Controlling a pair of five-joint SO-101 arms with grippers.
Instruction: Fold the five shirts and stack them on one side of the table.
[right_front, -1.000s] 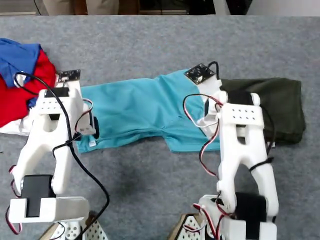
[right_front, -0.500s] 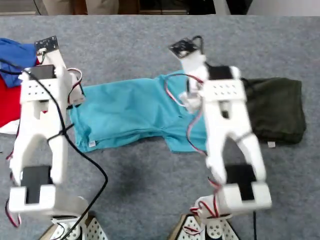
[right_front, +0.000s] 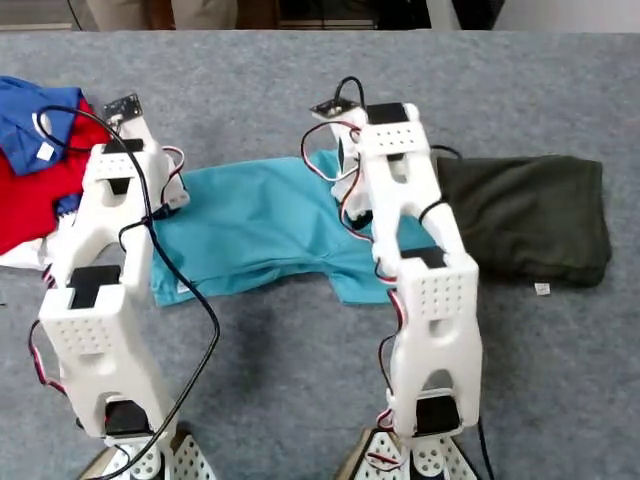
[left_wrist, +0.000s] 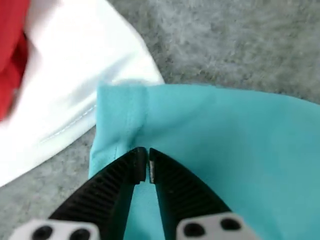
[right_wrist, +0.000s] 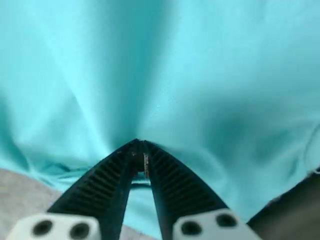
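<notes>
A teal shirt (right_front: 260, 225) lies spread across the middle of the grey table (right_front: 300, 340). My left gripper (left_wrist: 148, 162) is shut, its tips pinching the hem at the shirt's left corner (left_wrist: 120, 115), next to a white shirt (left_wrist: 75, 85). My right gripper (right_wrist: 140, 150) is shut on the teal cloth (right_wrist: 210, 75) near the shirt's right part, and creases run into its tips. A folded dark green shirt (right_front: 530, 225) lies at the right. Red (right_front: 30, 195), blue (right_front: 40, 125) and white (right_front: 25, 255) shirts are piled at the left edge.
The left arm (right_front: 100, 250) and the right arm (right_front: 410, 250) stretch from the front edge over the shirt. Bare grey table lies in front of the shirts and along the far side (right_front: 300, 80).
Both arms have swung forward and then down onto the teal shirt. The right arm moved left, off the dark green shirt. The left arm shifted toward the shirt's left corner.
</notes>
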